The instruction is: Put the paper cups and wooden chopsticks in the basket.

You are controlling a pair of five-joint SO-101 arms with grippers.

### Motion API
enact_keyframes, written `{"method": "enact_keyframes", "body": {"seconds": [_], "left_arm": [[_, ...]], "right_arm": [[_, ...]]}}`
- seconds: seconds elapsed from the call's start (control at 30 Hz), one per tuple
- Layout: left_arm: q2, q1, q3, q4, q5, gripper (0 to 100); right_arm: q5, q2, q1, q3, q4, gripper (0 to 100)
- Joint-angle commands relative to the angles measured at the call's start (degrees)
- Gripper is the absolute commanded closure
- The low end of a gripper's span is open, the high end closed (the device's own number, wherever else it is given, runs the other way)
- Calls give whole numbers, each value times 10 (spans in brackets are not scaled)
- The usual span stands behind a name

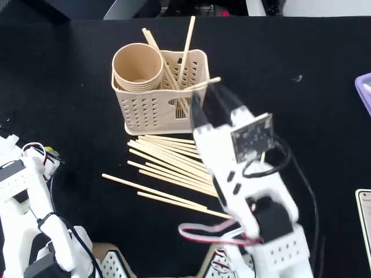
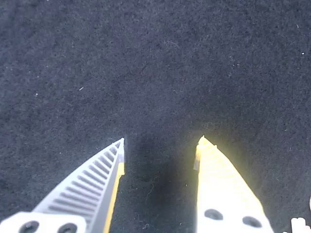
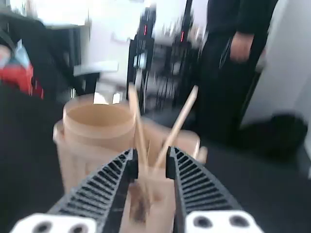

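High view: pale wooden chopsticks [image 1: 168, 162] are laid crosswise under the right arm, the right gripper [image 3: 150, 154] narrowly parted at the cream slotted basket [image 1: 148, 113].

Black table cover [image 1: 313, 52], purple container edge [image 1: 364, 91]

L gripper [image 2: 162, 145] jaws wide apart; R gripper [image 3: 150, 155] jaws narrowly parted; R arm [image 1: 249, 191] stretched fwd.

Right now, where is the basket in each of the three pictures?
High view: basket upper centre, beyond the loose chopsticks.
Left wrist view: black table between that arm's jaws.
Right wrist view: basket just behind the jaws.
Shared landmark: the paper cups standing in it.
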Motion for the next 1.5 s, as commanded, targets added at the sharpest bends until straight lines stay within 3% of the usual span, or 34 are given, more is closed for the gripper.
{"method": "enact_keyframes", "body": {"seconds": [0.0,0.2,0.43,0.8,1.03,1.23,1.47], "left_arm": [[-14,7,-12,-4,-2,770],[-14,4,-12,-9,-2,770],[-14,1,-12,-9,-2,770],[-14,1,-12,-9,-2,770],[-14,1,-12,-10,-2,770],[-14,1,-12,-10,-2,770],[-14,6,-12,-10,-2,770]], "right_arm": [[5,-49,-12,77,102,896],[93,-49,-83,258,94,892],[98,-49,-181,256,165,891],[98,-32,-181,250,193,866],[98,149,-172,197,149,809],[146,285,-174,189,72,884],[163,371,-221,156,77,883]]}}
